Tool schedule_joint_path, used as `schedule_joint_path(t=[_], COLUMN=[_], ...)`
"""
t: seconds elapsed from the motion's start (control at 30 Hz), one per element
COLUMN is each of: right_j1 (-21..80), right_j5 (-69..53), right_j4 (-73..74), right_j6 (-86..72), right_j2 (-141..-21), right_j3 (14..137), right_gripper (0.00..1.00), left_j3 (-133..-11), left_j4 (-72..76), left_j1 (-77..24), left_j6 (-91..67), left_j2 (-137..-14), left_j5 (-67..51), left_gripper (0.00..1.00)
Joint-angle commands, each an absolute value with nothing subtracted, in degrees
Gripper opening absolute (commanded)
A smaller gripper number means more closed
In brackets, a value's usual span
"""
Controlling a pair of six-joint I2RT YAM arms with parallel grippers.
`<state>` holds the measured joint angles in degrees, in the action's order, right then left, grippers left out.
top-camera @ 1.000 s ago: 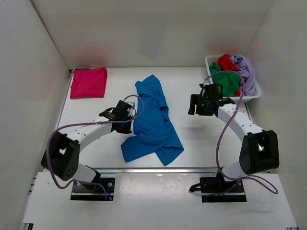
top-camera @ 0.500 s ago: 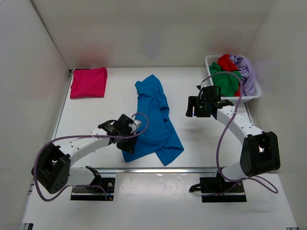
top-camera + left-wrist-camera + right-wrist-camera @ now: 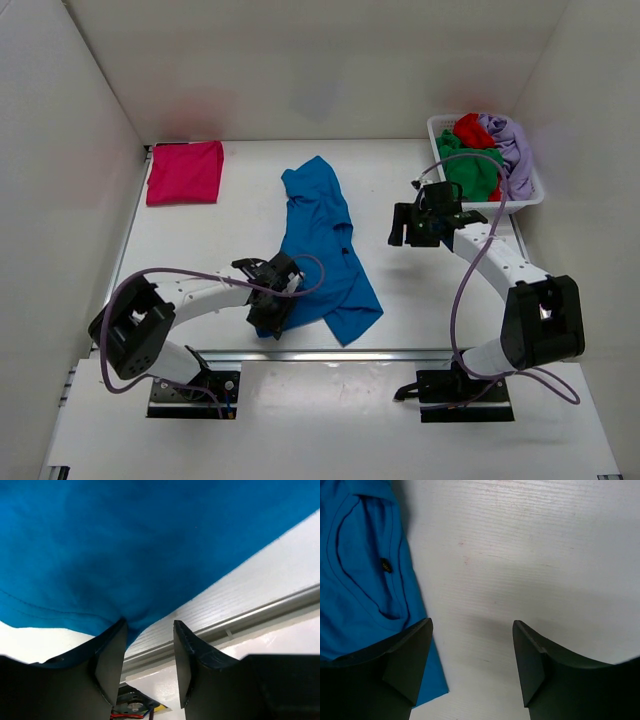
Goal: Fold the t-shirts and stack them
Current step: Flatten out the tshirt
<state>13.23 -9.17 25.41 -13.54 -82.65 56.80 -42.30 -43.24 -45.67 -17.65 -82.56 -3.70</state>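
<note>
A bright blue t-shirt [image 3: 322, 245] lies spread and rumpled in the middle of the table. My left gripper [image 3: 272, 303] sits at its near left corner, open. In the left wrist view the blue t-shirt [image 3: 125, 540] fills the top and touches the tip of the left finger; the left gripper [image 3: 149, 632] has a bit of the shirt in its gap. My right gripper [image 3: 408, 225] hovers open to the right of the shirt. The right wrist view has the right gripper [image 3: 472, 630] over bare table, with the blue t-shirt's collar [image 3: 365, 570] at the left. A folded magenta-pink t-shirt [image 3: 186, 171] lies at the back left.
A white basket [image 3: 436, 124] at the back right holds green [image 3: 470, 170], red [image 3: 472, 130] and lavender [image 3: 511, 146] shirts. A metal rail [image 3: 330, 352] marks the table's near edge, just below the left gripper. White walls close in the left, back and right sides.
My left gripper has moved along the blue shirt's left side toward the near edge and has opened. The right gripper has barely moved.
</note>
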Motion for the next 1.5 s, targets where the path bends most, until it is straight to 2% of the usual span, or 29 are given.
schedule_joint_path(t=[0.0, 0.03, 0.07, 0.1, 0.2, 0.33, 0.43, 0.53, 0.57, 0.6, 0.7, 0.77, 0.83, 0.9, 1.17, 1.3, 1.47], right_j1=[12.7, 12.9, 12.9, 13.1, 14.7, 18.3, 22.8, 28.8, 29.3, 30.1, 30.1, 29.0, 28.3, 28.4, 28.1, 28.3, 29.2], right_j5=[-10.3, -10.2, -10.5, -10.7, -11.3, -10.3, -9.9, -8.0, -8.3, -9.5, -10.1, -11.2, -11.0, -11.1, -11.9, -12.2, -12.0], right_j4=[23.2, 22.9, 22.8, 22.9, 24.8, 26.4, 25.1, 23.7, 23.5, 23.5, 23.0, 22.4, 22.9, 23.3, 22.2, 22.3, 22.0], right_j6=[-13.5, -13.9, -13.5, -13.4, -13.0, -14.2, -15.6, -17.8, -18.5, -19.2, -19.9, -19.9, -19.3, -19.2, -19.2, -19.9, -20.2], right_j2=[-80.1, -80.2, -80.3, -80.2, -80.3, -77.9, -75.4, -71.6, -71.0, -70.8, -69.3, -68.6, -68.4, -67.8, -68.5, -68.5, -67.9], right_j3=[55.9, 56.1, 55.8, 55.5, 55.5, 52.2, 48.3, 44.1, 44.0, 43.3, 41.5, 41.0, 41.4, 41.7, 41.1, 41.0, 41.0], right_gripper=[0.62, 0.62, 0.62, 0.62, 0.64, 0.65, 0.63, 0.60, 0.60, 0.60, 0.60, 0.60, 0.60, 0.60, 0.60, 0.60, 0.59], left_j3=[-41.1, -40.6, -39.9, -40.0, -45.9, -56.4, -65.1, -71.4, -72.1, -72.0, -63.2, -55.6, -49.3, -45.5, -34.6, -35.1, -34.1], left_j4=[-41.4, -38.7, -37.9, -37.4, -40.3, -41.3, -43.8, -47.4, -48.9, -50.2, -51.2, -48.2, -44.8, -41.7, -37.7, -38.4, -38.2], left_j1=[-45.6, -45.3, -44.8, -44.0, -42.0, -33.1, -29.2, -27.7, -28.2, -28.8, -38.4, -39.8, -39.8, -40.2, -39.5, -40.7, -44.6], left_j6=[-20.0, -20.3, -20.2, -20.0, -18.0, -16.4, -16.0, -15.2, -13.4, -12.6, -12.8, -14.6, -16.3, -18.3, -22.6, -23.8, -26.8], left_j2=[-83.8, -83.8, -83.8, -84.5, -83.9, -78.7, -78.2, -80.1, -80.5, -81.5, -81.7, -80.6, -79.3, -76.5, -63.2, -64.0, -66.4], left_j5=[3.4, 4.0, 3.3, 3.6, 2.0, -6.0, -6.0, -6.4, -10.3, -13.0, -5.1, -4.6, -6.6, -5.9, 1.7, -0.7, 3.6], left_gripper=[0.54, 0.46, 0.10, 0.00, 0.00, 0.00, 0.00, 0.00, 0.00, 0.01, 0.22, 0.26, 0.37, 0.43, 0.52, 0.58, 0.62])
